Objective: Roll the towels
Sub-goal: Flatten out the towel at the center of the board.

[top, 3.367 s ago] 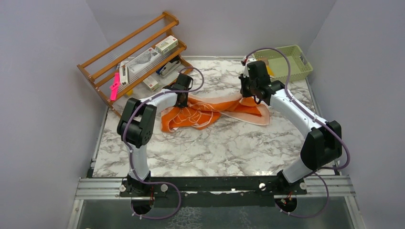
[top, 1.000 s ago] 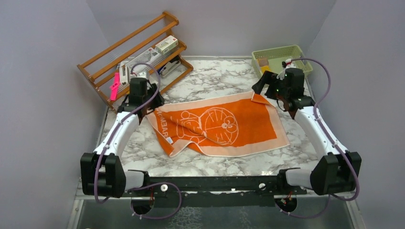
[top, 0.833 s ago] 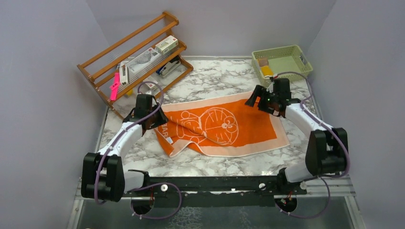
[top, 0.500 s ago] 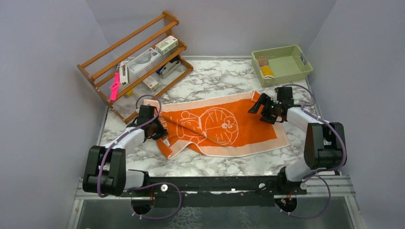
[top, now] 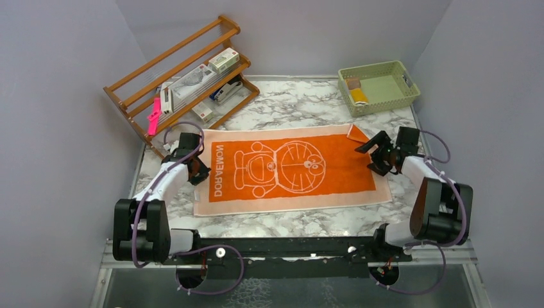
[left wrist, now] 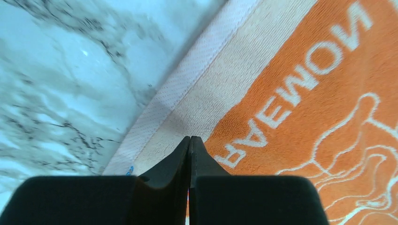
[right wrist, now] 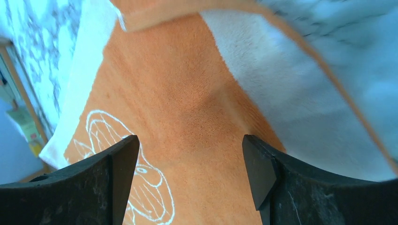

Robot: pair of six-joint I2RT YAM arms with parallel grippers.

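Over the orange towel [top: 292, 168], the left hand [left wrist: 190, 140] is closed at its left border, the right hand [right wrist: 190, 138] spread wide.

top external: high behind the arms, facing down
left wrist: close over orange towel [left wrist: 305, 117]'s lettered end
right wrist: close over opposite end
shared: that towel

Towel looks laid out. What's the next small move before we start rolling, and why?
Probably take the right gripper to the far right corner of the orange towel and pull it flat. That corner is folded back onto the cloth, while the rest lies spread out; the right jaws stand open just beside it. A flat end should roll more evenly.
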